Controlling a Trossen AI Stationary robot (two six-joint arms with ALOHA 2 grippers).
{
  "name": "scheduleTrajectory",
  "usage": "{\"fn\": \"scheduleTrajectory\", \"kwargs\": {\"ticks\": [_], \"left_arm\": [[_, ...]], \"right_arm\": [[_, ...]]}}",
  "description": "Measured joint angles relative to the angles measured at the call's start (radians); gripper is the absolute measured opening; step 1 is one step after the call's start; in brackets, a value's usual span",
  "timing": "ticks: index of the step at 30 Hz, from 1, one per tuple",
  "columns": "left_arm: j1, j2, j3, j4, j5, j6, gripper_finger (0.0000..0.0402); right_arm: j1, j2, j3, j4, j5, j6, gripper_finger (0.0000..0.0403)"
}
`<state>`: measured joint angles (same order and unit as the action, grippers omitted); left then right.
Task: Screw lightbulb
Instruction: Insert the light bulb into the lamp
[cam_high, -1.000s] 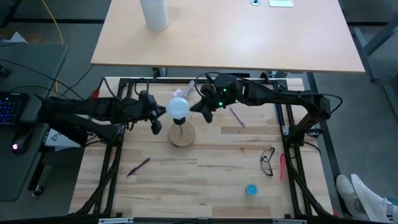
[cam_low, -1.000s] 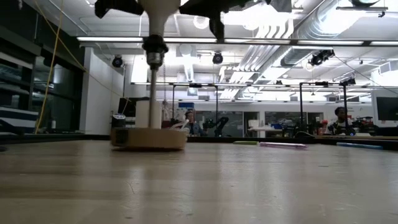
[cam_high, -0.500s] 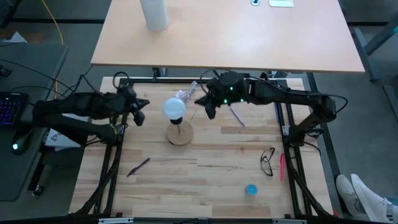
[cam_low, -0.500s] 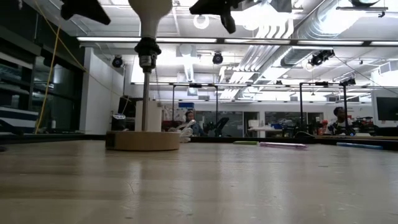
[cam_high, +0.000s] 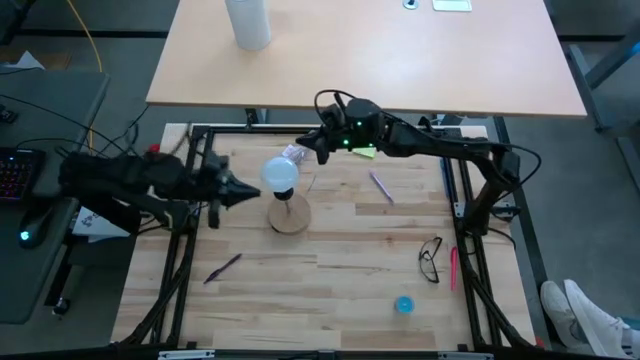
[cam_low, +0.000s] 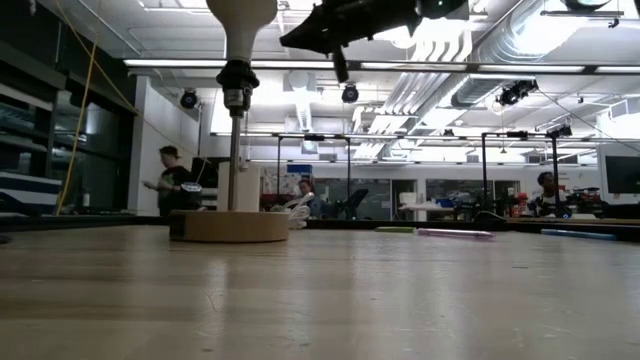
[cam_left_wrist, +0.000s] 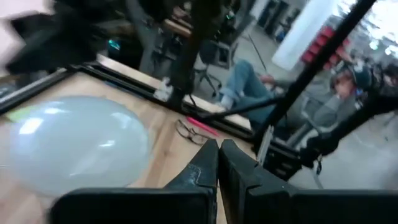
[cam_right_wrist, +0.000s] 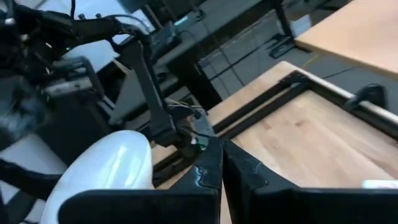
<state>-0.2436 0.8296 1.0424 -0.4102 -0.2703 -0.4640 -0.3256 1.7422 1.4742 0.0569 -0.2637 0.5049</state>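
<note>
Frosted white round lightbulb (cam_high: 280, 174) seated upright on black socket post of round wooden disc (cam_high: 291, 216).
Between both grippers, touching neither: left gripper (cam_high: 237, 189) clenched empty just beside, right gripper (cam_high: 303, 145) pinched shut, empty, near.

The lightbulb (cam_high: 280, 174) on its wooden base (cam_high: 291, 216) blocks the worktop's (cam_high: 330, 290) middle rear, flanked closely by both grippers, while open boards lie between the pen (cam_high: 223, 267) and eyeglasses (cam_high: 430, 259).
</note>
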Motion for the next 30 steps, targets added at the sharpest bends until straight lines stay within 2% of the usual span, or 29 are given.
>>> {"fn": "scheduleTrajectory", "kwargs": {"ticks": [7,11,20,30], "left_arm": [[0.000,0.159,0.000,0.017,0.025,0.017,0.0000],[0.001,0.207,0.000,0.021,-0.022,0.030,0.0000],[0.002,0.222,-0.001,0.011,-0.128,0.084,0.0000],[0.055,0.221,-0.001,-0.043,-0.133,0.102,0.0000]], "right_arm": [[0.017,0.050,0.000,0.109,-0.026,0.090,0.0000],[0.036,0.046,0.000,0.130,-0.023,0.103,0.0000],[0.082,0.047,0.000,0.168,0.032,0.150,0.0000],[0.107,0.047,0.000,0.160,0.051,0.176,0.0000]]}}
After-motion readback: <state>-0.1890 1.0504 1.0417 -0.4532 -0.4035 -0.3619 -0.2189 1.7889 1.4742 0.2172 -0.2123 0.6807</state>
